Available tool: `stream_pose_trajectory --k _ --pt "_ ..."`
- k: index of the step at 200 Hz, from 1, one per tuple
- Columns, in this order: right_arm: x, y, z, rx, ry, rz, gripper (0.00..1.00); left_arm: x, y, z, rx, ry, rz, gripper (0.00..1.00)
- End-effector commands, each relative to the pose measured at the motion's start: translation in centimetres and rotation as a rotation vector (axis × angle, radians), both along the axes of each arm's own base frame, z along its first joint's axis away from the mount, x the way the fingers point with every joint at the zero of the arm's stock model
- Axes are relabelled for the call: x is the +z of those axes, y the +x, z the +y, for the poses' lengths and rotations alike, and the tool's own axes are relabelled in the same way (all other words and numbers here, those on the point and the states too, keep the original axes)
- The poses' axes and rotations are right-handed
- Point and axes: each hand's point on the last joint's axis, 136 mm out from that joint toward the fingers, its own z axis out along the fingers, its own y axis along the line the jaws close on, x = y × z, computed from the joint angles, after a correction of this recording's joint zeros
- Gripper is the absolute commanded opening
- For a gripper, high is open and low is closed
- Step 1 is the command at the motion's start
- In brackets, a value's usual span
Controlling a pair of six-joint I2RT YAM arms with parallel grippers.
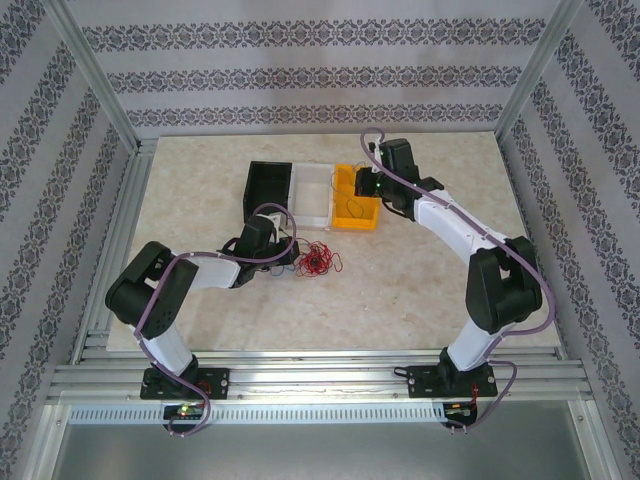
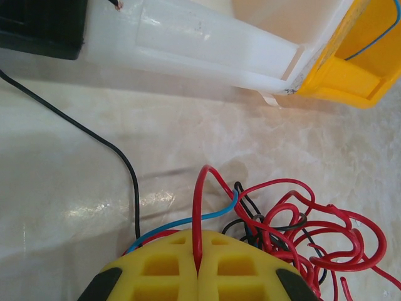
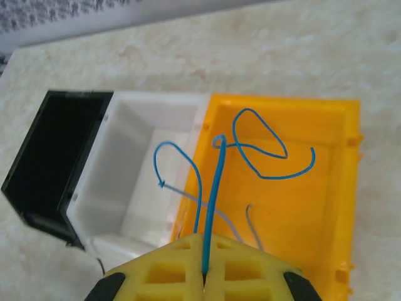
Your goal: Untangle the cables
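Low over the table (image 1: 420, 290), the left gripper (image 2: 198, 273) is seen with pads clamped on one red wire (image 2: 198, 207), pinched upright between them. The cables (image 2: 301, 232) are heaped in a loose tangle just right of it, on the table. A black wire (image 2: 94, 135) is trailed off toward the black bin (image 3: 56, 144). Farther back, the black bin, white bin (image 3: 135, 144) and yellow bin (image 3: 326, 207) are set touching in a row. Above the yellow bin, the right gripper (image 3: 205, 276) is closed on a blue wire (image 3: 213, 188), which is looped over the yellow and white bins.

The cables (image 1: 320, 258) are mostly red, with black and blue strands. Toward the table's (image 1: 420, 290) far edge: a black bin (image 1: 268, 172), a white bin (image 1: 310, 215) and a yellow bin (image 1: 355, 224). The table seems cream-marbled.
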Motion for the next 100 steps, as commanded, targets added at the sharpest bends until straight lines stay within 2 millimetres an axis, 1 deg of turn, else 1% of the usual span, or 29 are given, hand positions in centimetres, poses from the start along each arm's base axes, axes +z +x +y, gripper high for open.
stream_pose_trajectory --k 1,18,37,59,78,100 --pt "-2.3 -1.0 0.8 0.037 0.056 0.092 0.00 -0.3 0.0 -0.7 -0.032 0.004 0.005 0.00" --pt "-3.5 -0.6 -0.3 -0.016 0.066 0.130 0.00 -0.3 0.0 -0.8 -0.036 0.004 0.008 0.00" --pt "-4.7 0.1 -2.6 -0.114 0.066 0.163 0.00 -0.3 0.0 -0.8 -0.037 0.007 0.005 0.00" --pt "-5.3 0.5 -5.1 -0.207 0.039 0.174 0.00 -0.2 0.0 -0.7 -0.034 0.010 0.002 0.00" --pt "-5.4 0.5 -6.2 -0.244 0.005 0.172 0.00 -0.3 0.0 -0.6 -0.031 0.009 0.005 0.00" --pt "-5.6 0.4 -6.3 -0.245 -0.024 0.172 0.00 -0.3 0.1 -0.7 -0.031 0.007 0.002 0.00"
